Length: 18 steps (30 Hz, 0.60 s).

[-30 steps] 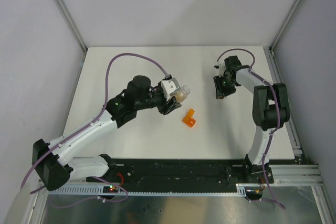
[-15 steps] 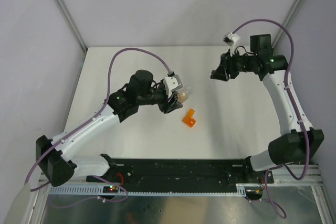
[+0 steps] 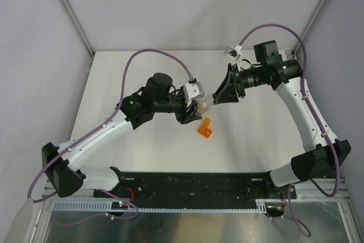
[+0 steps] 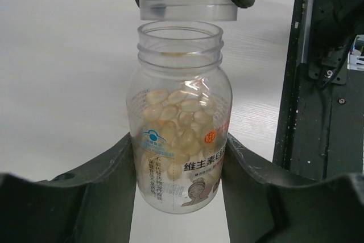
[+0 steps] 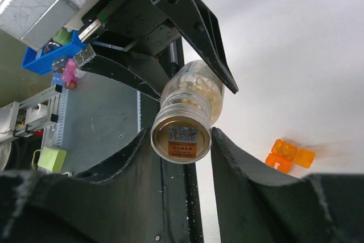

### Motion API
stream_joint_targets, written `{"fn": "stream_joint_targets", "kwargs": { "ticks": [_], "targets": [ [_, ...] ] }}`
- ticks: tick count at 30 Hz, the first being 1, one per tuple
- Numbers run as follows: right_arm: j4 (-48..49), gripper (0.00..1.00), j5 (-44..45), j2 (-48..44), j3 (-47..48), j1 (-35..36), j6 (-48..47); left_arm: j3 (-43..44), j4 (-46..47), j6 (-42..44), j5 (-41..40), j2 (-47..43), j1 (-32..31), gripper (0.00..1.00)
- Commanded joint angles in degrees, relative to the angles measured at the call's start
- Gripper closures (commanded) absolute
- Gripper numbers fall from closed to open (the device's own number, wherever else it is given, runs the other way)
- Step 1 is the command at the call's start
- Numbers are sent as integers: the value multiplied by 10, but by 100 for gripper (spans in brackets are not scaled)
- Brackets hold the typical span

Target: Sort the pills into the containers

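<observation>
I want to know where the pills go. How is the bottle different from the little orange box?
The bottle is clear and round; the box is orange with square cells. The left gripper holds the bottle; the box lies on the table, nothing touching it. The bottle holds many pills; whether the box holds any, I cannot tell. Both look like see-through plastic.
</observation>
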Motion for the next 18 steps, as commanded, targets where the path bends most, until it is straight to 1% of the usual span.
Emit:
{"fn": "stream_joint_targets", "kwargs": {
  "ticks": [1,10,18],
  "targets": [
    [-24,99,-36,5,24,6,-20,26,-6,19,-6,0,-5,100],
    [-24,99,-4,8,17,26,-21,38,-20,29,-28,9,-19,100],
    [-2,99,26,1,2,31,-7,42,-21,26,-33,8,-23,100]
  ]
}}
